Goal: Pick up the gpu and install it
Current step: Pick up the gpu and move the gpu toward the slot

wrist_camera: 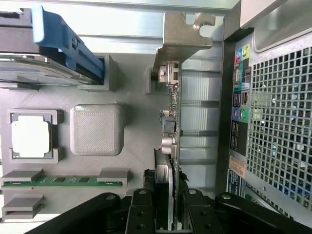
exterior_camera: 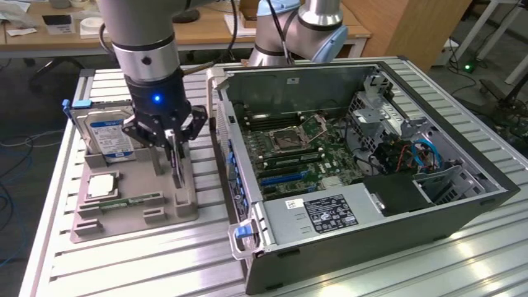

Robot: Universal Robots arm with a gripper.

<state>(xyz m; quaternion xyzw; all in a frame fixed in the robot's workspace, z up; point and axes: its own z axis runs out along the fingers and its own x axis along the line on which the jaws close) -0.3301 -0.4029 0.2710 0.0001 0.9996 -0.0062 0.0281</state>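
Fingers [wrist_camera: 140, 213] were clenched on the gpu [exterior_camera: 177, 166], which stood upright at the gray tray [exterior_camera: 123, 218], nine o'clock from the open computer case [exterior_camera: 347, 241] in the exterior view; pickup looked begun, installation not yet done.

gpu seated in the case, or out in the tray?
Out. The gpu stands on edge at the grey tray, beside the open case, with the fingers closed on it.
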